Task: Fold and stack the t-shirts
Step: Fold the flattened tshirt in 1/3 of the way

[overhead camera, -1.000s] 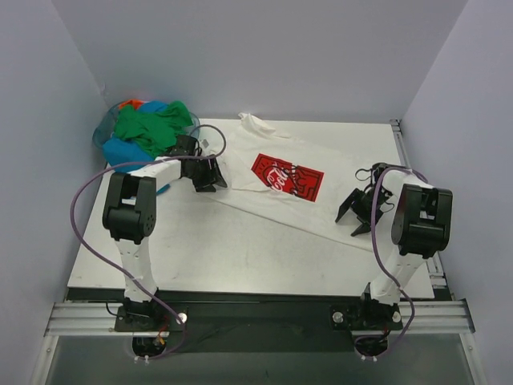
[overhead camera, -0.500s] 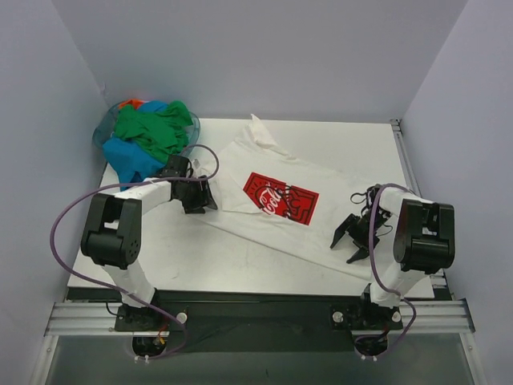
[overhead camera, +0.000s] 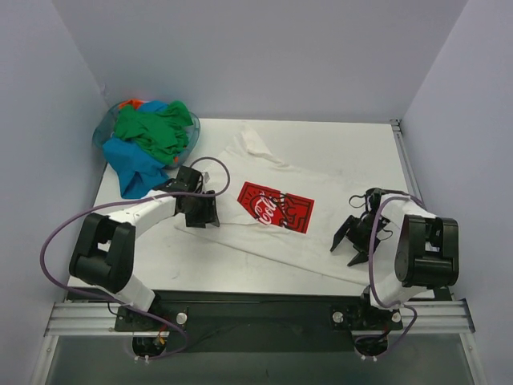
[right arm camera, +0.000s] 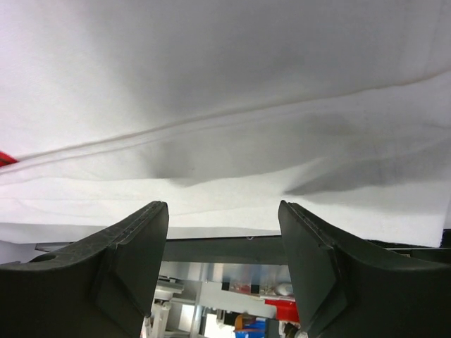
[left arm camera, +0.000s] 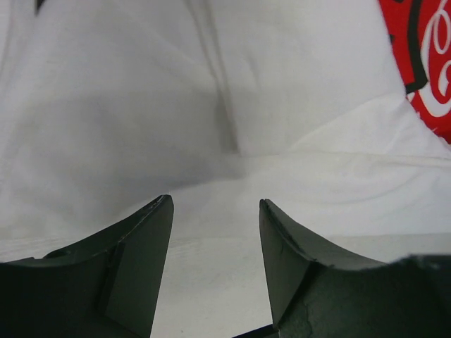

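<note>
Top external view, starting from our left: our left gripper (overhead camera: pixel 200 210) has its jaws spread apart with nothing pinched. The white t-shirt (overhead camera: pixel 329 196) lies right in front of the tips. We think these jaws could grab only the top layer, or too little cloth, because the shirt is wrinkled there. Then the edge would slip out. Behind these jaws and off to one side sits the pile of green, blue and orange t-shirts (overhead camera: pixel 148 140), well apart from them. Our right gripper (overhead camera: pixel 353 241) is spread too and holds nothing, with the shirt's edge just ahead of its tips, close to the near side of the table (overhead camera: pixel 160 257). A pull from one side only could drag the shirt crooked or off that side. The shirt looks soft and creased. It lies slanted, with its red logo (overhead camera: pixel 276 207) facing up between both pairs of jaws.
</note>
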`<act>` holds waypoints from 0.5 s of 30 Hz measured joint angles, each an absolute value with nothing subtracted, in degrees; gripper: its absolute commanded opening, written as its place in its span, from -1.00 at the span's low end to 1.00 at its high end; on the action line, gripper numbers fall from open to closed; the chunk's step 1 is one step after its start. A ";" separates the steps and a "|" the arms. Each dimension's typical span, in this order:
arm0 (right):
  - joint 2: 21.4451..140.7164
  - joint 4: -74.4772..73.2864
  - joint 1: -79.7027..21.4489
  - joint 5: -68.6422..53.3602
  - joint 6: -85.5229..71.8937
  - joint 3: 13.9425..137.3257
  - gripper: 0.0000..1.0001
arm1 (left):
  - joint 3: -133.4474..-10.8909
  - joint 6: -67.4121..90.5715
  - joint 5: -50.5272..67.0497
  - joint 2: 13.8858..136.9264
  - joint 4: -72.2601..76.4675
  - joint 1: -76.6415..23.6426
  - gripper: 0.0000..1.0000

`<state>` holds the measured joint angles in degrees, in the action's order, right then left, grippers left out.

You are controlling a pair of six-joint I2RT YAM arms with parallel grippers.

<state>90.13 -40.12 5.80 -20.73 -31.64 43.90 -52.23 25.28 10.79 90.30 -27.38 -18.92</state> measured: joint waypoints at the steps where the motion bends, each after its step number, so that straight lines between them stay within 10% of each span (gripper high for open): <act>1: 89.54 -40.10 5.58 -20.73 -31.64 44.10 0.29 | -52.77 25.28 10.59 90.28 -27.53 -20.03 0.22; 15: 86.35 -40.10 3.25 -20.64 -31.97 46.46 0.29 | -56.86 25.19 7.03 93.93 -26.41 -24.10 -0.09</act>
<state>86.35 -40.10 3.25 -20.64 -31.97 46.46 -56.86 25.19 7.03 93.93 -26.41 -24.10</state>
